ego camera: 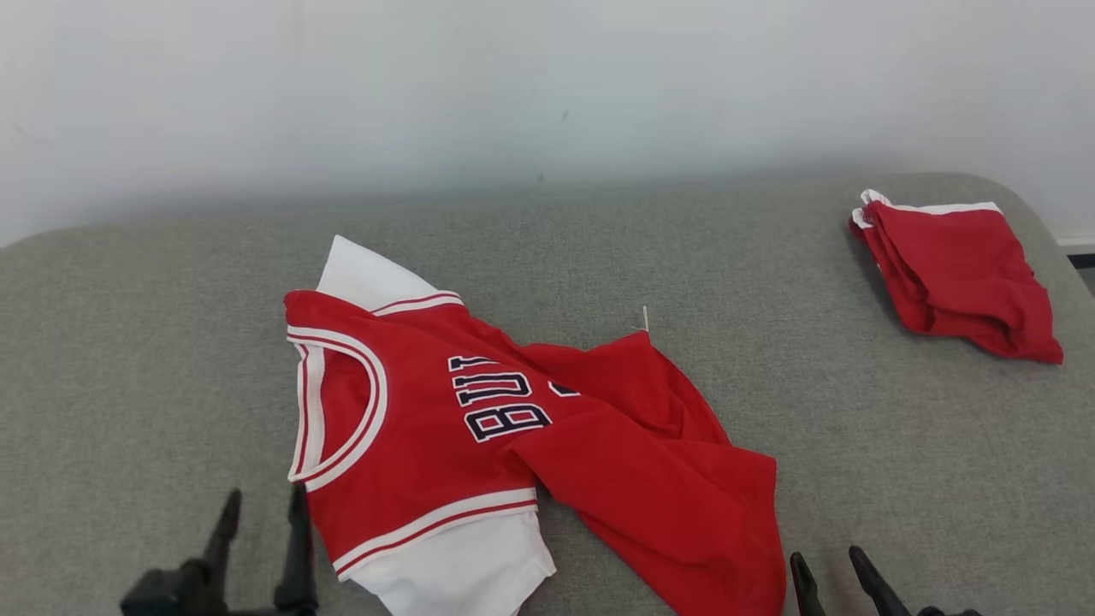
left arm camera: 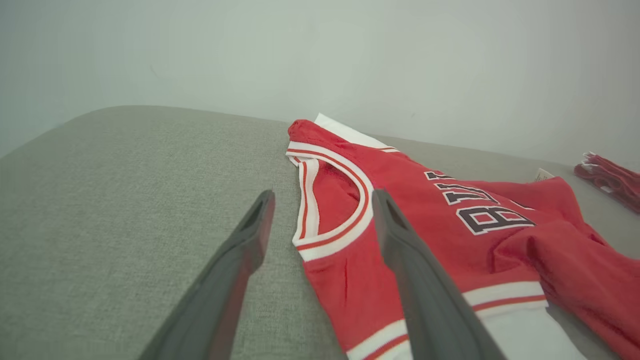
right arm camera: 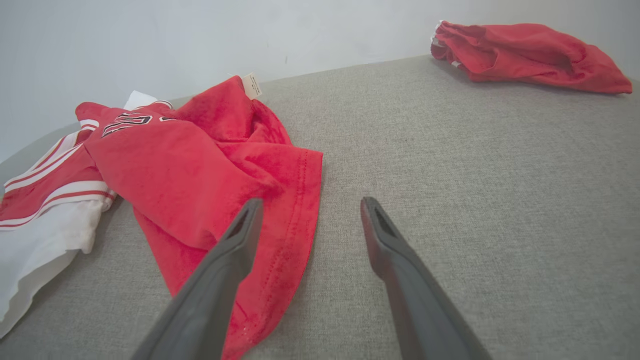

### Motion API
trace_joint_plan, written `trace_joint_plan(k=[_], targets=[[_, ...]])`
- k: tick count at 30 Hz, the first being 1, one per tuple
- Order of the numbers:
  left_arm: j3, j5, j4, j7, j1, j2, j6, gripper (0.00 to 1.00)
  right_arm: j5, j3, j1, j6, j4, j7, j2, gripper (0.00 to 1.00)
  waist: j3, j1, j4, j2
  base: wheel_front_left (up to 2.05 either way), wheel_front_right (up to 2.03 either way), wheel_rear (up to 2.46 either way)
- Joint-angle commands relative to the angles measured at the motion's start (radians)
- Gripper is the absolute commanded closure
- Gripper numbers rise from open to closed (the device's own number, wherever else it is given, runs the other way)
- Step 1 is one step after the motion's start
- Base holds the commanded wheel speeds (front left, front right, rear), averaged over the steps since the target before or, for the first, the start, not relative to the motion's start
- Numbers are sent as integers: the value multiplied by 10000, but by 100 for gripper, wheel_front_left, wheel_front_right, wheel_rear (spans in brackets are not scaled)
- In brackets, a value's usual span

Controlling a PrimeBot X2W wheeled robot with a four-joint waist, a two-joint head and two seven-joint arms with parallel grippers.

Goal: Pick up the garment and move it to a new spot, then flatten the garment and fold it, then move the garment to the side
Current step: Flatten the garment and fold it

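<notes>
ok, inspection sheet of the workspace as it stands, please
Surface: grey fabric-covered top, bare apart from the two garments.
Job's things: red jersey with white sleeves, rumpled, lower part flopped over the lettering; not flattened or folded.
Clutter: second red garment, bunched, at the far right corner, apart from the jersey.
Grippers: left gripper open, beside the jersey's collar; right gripper open, beside its hem; neither grips anything.
Cables: nothing seen.
Surroundings: plain pale wall behind.

Red-white jersey point(ego camera: 479, 436) crumpled, lying on grey surface.
</notes>
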Motion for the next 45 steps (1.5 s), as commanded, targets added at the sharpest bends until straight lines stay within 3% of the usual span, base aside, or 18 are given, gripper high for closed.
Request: trace_joint_plan(k=[1,16,41,42,43,44,45], targets=[[-62,36,-66,-27,288,-167,-58,0,45,9,120,-27,68,-17,83,0,-81,2,92,1,0,0,0],[-1126,-364,849,-30,1632,-1109,-537,0,523,655,482,-27,764,-17,230,0,52,2,93,1,0,0,0],[-3016,-1130,2788,150,1227,-1420,-870,0,879,1275,-311,-27,1615,-17,374,0,228,2,1,1,0,0,0],[-3073,-1197,2852,153,1219,-1429,-875,0,917,1296,-341,-27,1681,-17,382,12,206,2,8,1,0,0,0],[-3138,-1252,2927,186,1196,-1439,-879,51,964,1324,-362,-27,1730,-17,383,63,189,2,18,1,0,0,0],[-3212,-1274,2999,220,1144,-1447,-882,76,997,1350,-382,-27,1774,-17,375,86,176,2,29,1,0,0,0],[-3275,-1290,3043,216,1096,-1455,-887,100,1040,1370,-382,-27,1804,-17,366,100,154,2,45,1,0,0,0]])
